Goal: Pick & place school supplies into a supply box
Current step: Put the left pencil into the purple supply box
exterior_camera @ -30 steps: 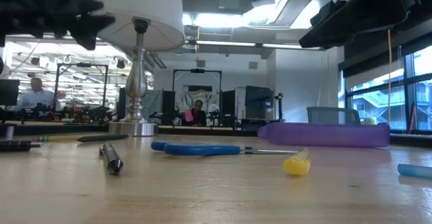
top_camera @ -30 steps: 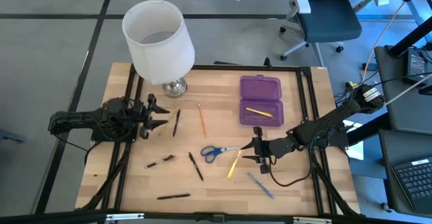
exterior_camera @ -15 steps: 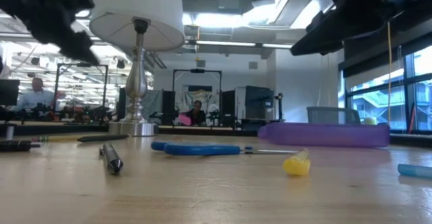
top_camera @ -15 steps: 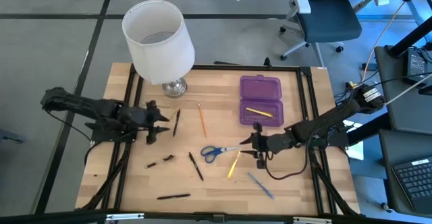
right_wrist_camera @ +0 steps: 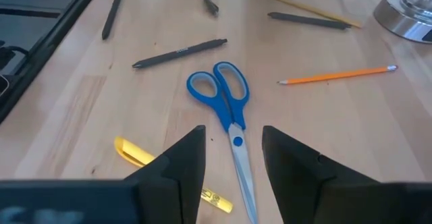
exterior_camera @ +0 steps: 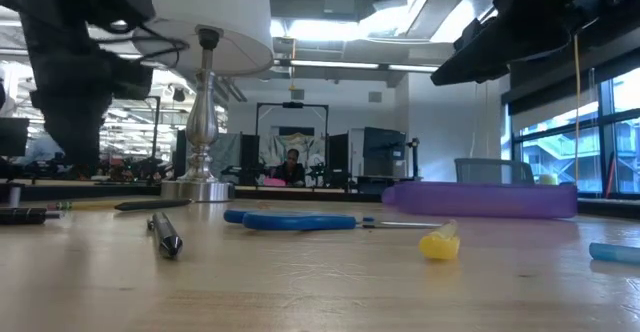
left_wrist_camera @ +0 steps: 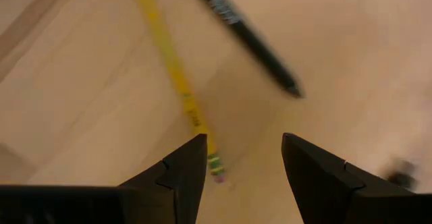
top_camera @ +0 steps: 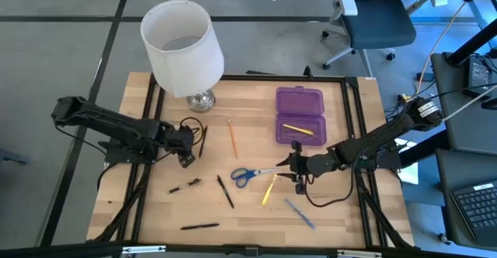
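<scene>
Purple supply box (top_camera: 300,115) open on the desk (top_camera: 248,211), one yellow pencil (top_camera: 297,129) inside. Blue-handled scissors (top_camera: 250,175), yellow marker (top_camera: 269,189), blue pen (top_camera: 300,213), orange pencil (top_camera: 231,137) and black pens (top_camera: 225,191) loose nearby. Lamp (top_camera: 182,47) at the back. Left gripper (left_wrist_camera: 240,163) open, empty, above a yellow pencil (left_wrist_camera: 174,79). Right gripper (right_wrist_camera: 233,153) half open, empty, over the scissors' blades.

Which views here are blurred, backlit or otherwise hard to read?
Left wrist view: yellow pencil and black pen are soft, smeared. Low view: bright room behind leaves both arms as dark silhouettes. Right wrist view: scissors are sharp. High view: even light.
</scene>
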`<state>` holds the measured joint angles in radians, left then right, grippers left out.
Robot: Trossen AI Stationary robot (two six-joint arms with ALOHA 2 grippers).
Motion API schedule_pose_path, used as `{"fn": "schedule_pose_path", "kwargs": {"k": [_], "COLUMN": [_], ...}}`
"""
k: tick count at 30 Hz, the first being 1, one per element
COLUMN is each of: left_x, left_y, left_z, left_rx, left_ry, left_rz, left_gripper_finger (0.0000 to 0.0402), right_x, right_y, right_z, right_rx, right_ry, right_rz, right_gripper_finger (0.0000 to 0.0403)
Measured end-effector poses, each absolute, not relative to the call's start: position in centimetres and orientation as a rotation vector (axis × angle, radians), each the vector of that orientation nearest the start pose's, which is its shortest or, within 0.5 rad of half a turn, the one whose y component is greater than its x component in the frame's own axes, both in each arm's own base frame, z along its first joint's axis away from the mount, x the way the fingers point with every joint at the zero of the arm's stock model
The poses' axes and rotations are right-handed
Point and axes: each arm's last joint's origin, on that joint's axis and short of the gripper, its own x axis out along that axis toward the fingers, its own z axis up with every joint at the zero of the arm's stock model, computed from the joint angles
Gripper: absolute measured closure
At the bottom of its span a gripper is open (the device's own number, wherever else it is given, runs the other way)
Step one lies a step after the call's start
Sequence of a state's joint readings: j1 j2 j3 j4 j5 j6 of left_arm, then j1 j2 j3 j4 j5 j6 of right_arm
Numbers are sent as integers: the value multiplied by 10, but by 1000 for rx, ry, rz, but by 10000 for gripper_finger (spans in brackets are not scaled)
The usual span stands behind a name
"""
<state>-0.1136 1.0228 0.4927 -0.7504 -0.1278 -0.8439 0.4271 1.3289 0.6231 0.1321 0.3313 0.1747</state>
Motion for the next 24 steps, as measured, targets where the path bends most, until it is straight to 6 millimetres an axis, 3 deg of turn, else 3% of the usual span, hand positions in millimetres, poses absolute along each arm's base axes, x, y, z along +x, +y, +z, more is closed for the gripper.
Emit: {"fn": "schedule_pose_path", "kwargs": {"k": [11,24], "left_x": [156,161], "left_y": [-7,-8], "left_z": [145,131], "left_rx": [-643,-636], "left_ry": [1323,1427], "left_rz": [666,691], "left_gripper_finger": [217,219], "right_x": [240,240], "right_y": [99,99], "right_z": [192,191], "right_rx": [-57,-61], "right_ry": [574,585], "right_rz": [43,43], "right_gripper_finger": [251,251]}}
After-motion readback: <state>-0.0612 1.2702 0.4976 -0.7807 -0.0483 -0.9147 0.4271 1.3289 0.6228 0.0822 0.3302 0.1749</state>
